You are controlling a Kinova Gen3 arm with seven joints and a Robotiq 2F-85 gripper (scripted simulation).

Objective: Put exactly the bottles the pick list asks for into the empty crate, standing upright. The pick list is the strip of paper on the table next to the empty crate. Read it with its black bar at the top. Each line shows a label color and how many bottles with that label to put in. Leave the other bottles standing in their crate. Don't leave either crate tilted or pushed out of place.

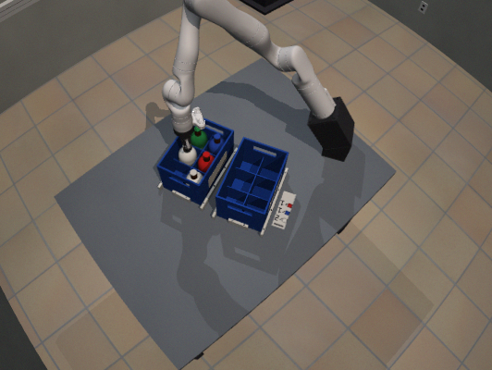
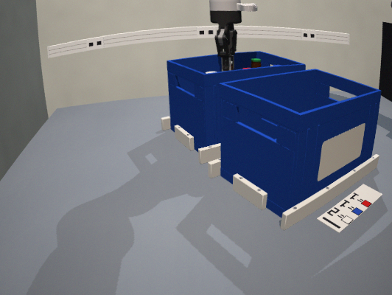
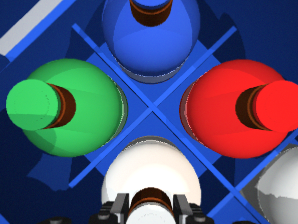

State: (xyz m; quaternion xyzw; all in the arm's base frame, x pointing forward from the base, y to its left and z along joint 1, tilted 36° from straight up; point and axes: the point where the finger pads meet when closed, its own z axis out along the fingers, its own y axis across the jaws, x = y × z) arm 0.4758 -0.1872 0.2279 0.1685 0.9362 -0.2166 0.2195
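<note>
The pick list (image 1: 280,219) (image 2: 363,192) shows white 2, blue 1, red 1. My gripper (image 1: 187,144) (image 2: 227,67) (image 3: 150,206) is shut on the neck of a white bottle (image 1: 188,156) (image 3: 150,167), which stands in the full crate (image 1: 170,181) (image 2: 186,110). In that crate also stand a green bottle (image 1: 199,139) (image 3: 85,107), a blue bottle (image 1: 215,143) (image 3: 150,47), a red bottle (image 1: 202,165) (image 3: 217,110) and a second white bottle (image 1: 193,176) (image 3: 286,186). The other crate (image 1: 224,208) (image 2: 258,158) shows empty compartments in the top view; its inside is mostly hidden in the exterior view.
Pale rails (image 1: 274,202) (image 2: 331,192) lie along the bases of both crates, which stand level, side by side, with a narrow gap. Blue dividers (image 3: 210,52) separate the bottles. The full crate's high walls surround the fingers.
</note>
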